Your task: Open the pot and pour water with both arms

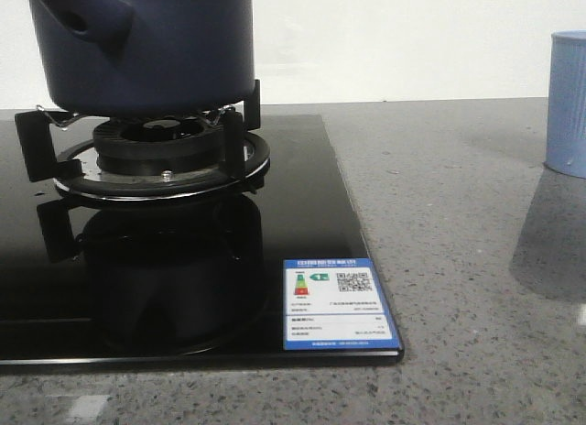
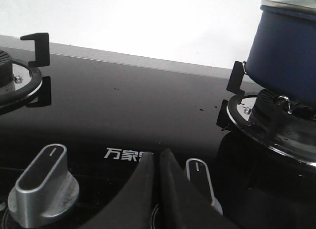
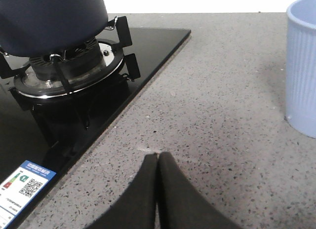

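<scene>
Two pincers, neither in the front view; pot (image 1: 146,45) sits on the burner (image 1: 156,155) toward the far-left corner. Left wrist: my left gripper (image 2: 159,157) is pressed together, empty, above the knobs (image 2: 44,187); part it before reaching for the rim. Right wrist: my right gripper (image 3: 158,160) is pressed together over counter (image 3: 207,105), cup (image 3: 302,66) near the right edge; approach the handle level.

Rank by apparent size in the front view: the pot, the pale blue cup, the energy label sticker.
1. pot, largest though cropped at the top edge.
2. energy label sticker.
3. pale blue cup, cut by the right edge, so its place after the sticker is unsure.
</scene>
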